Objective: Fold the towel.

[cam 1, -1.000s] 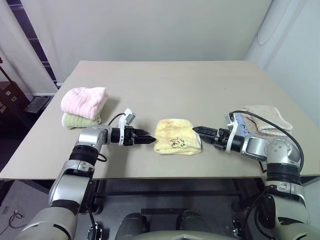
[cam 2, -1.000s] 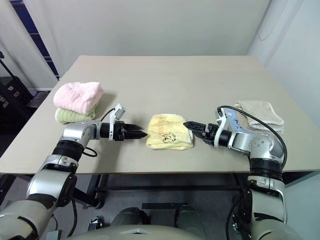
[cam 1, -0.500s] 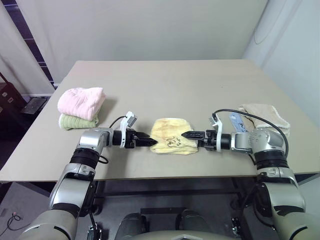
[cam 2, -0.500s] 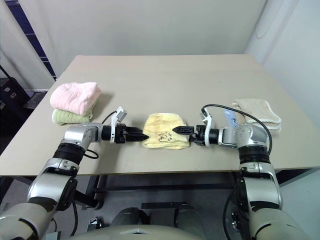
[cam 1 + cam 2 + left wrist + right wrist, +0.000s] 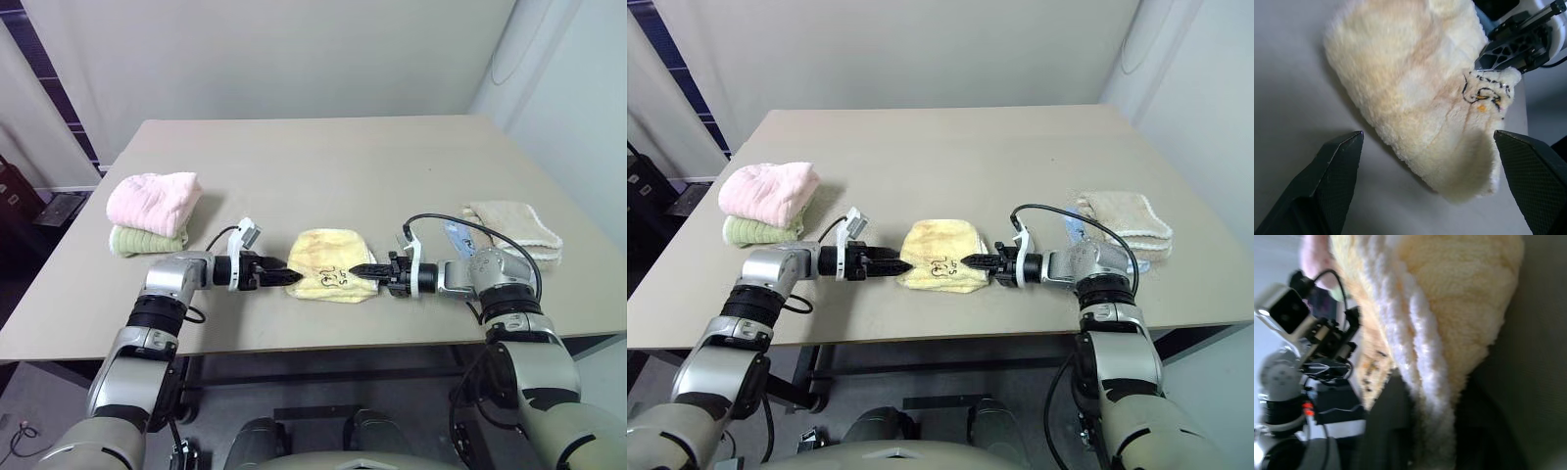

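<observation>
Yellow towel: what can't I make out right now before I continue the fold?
- The towel: its layer count, folded under itself in the head views.
- Right gripper: how much towel edge it holds, blurred in the right wrist view.
- The dark marking: unreadable, partly under the gripper.

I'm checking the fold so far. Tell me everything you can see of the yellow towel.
The towel is pale yellow, fluffy terry, lying folded into a small, rounded bundle near the table's front edge, between the grippers. Dark stitched markings show on its top. The right gripper is shut on its right edge; the left gripper, open, sits at its left edge.
</observation>
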You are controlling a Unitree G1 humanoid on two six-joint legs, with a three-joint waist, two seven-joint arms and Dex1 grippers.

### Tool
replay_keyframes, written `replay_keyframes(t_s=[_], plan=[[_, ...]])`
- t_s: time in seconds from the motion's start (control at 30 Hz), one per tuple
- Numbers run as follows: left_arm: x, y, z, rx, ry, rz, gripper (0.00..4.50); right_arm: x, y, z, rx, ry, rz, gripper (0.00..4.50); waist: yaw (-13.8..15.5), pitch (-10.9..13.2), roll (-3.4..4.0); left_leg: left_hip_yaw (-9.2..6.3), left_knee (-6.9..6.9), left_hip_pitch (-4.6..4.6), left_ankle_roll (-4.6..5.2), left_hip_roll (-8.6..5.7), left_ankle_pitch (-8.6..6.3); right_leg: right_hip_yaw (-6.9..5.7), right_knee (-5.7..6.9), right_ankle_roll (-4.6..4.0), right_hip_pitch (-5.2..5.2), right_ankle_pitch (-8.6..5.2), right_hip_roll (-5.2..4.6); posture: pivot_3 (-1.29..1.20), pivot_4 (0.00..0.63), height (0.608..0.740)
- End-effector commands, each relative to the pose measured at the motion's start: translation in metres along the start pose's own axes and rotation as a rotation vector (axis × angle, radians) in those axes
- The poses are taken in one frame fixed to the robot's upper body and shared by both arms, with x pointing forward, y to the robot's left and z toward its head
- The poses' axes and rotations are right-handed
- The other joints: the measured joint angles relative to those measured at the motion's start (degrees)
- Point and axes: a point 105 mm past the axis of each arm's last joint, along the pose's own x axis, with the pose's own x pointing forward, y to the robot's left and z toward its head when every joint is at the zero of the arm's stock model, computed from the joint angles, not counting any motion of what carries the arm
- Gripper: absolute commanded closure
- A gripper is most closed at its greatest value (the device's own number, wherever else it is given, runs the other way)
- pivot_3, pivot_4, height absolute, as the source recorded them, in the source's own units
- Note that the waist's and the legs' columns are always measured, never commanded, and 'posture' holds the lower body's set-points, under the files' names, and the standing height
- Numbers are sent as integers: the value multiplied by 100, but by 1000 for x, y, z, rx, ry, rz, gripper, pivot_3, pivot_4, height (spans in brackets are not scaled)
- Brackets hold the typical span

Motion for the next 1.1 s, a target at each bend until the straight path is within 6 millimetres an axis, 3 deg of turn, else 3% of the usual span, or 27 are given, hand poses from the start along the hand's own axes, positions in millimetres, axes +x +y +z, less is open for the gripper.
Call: replay_keyframes(t_s=[0.03,0.17,0.23,0.33,0.53,0.63,0.77,0.93,1.1], plan=[[-7,-2,16,74,-48,-3,0,-5,14,9,-24,-87,79,4484,4,0,0,0,3,1,0,0,0,0,1,-1,3,1,-1,0,0,740],[-13,-8,24,164,-93,-20,0,-21,38,26,-109,-267,154,4484,14,2,3,0,2,-3,0,0,0,1,4,-1,-4,1,-4,0,0,740],[-18,-15,31,233,-160,-43,0,-37,56,37,-190,-399,169,4484,19,3,5,1,-1,-6,-1,0,0,1,10,-1,-13,1,-6,0,0,740],[-23,-21,25,313,-157,-64,0,-62,79,49,-292,-579,157,4484,24,3,6,0,-6,-8,-1,-1,0,2,21,-1,-22,1,-12,0,0,740],[-27,-36,7,316,-112,-119,0,-133,98,78,-425,-1014,-6,4484,32,3,7,3,-6,-5,-1,-3,0,2,24,-2,-21,0,-10,0,0,740],[-25,-36,0,307,-99,-111,0,-163,92,89,-374,-1147,-63,4484,25,4,9,8,-4,-2,-1,-3,0,3,19,-2,-16,-1,-10,0,0,740],[-18,-37,-4,305,-97,-117,0,-212,64,111,-186,-1369,-120,4484,24,5,13,13,-3,-1,-1,-4,0,7,17,-3,-15,-1,-8,0,0,740],[-14,-36,-4,305,-98,-114,0,-235,15,120,12,-1451,-245,4484,-5,6,17,14,-7,0,0,-3,1,10,12,-1,-14,-2,-4,0,0,740],[-14,-35,-4,306,-93,-111,0,-238,-9,118,163,-1476,-249,4484,-7,7,58,19,-9,5,1,-1,1,18,16,-1,-15,-1,3,0,0,740]])
